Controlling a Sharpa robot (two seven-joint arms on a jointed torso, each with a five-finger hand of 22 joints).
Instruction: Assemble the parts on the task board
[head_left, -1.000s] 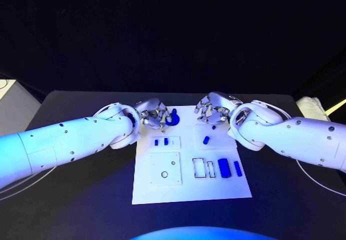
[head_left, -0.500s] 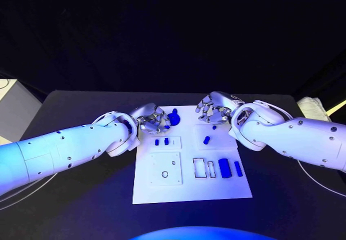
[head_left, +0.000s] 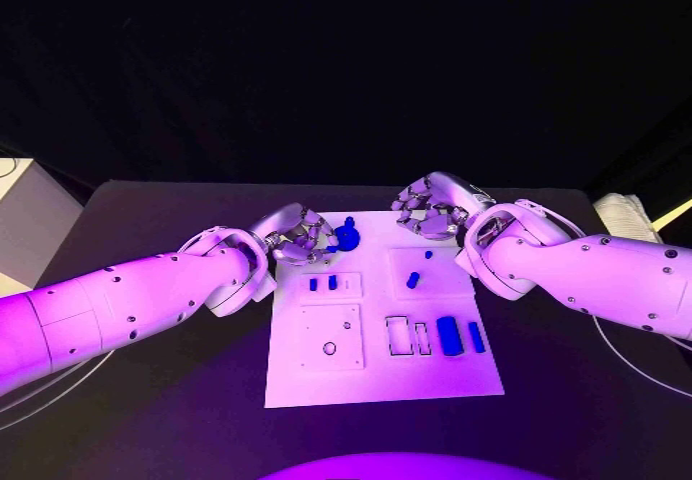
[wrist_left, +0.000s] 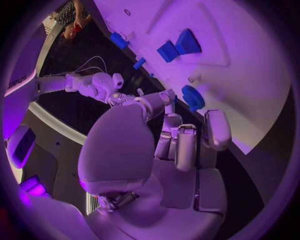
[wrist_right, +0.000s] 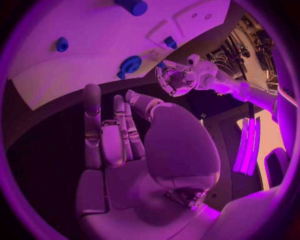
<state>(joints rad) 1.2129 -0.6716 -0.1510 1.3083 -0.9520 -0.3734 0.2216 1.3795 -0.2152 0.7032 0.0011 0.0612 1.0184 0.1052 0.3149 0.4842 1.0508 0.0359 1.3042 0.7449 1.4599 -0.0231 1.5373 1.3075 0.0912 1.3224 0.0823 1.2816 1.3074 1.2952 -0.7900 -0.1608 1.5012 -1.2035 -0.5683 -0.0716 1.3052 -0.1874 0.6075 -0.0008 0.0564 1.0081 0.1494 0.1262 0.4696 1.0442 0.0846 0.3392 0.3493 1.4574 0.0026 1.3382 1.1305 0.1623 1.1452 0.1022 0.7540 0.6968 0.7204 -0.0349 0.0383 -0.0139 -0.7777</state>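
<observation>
White plastic task board (head_left: 382, 385) carried several blue parts: two small pegs (head_left: 322, 284) seated, two bars (head_left: 459, 336) near them, a round part (head_left: 346, 236) loose at its far edge. Left hand (head_left: 300, 238) and right hand (head_left: 430, 212), the left holding a small blue part, the right empty with loosely curled fingers, hovered there; most assembly seemed left.

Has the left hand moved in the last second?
Yes. The left hand has turned slightly beside the blue part at the task board's far edge.
</observation>
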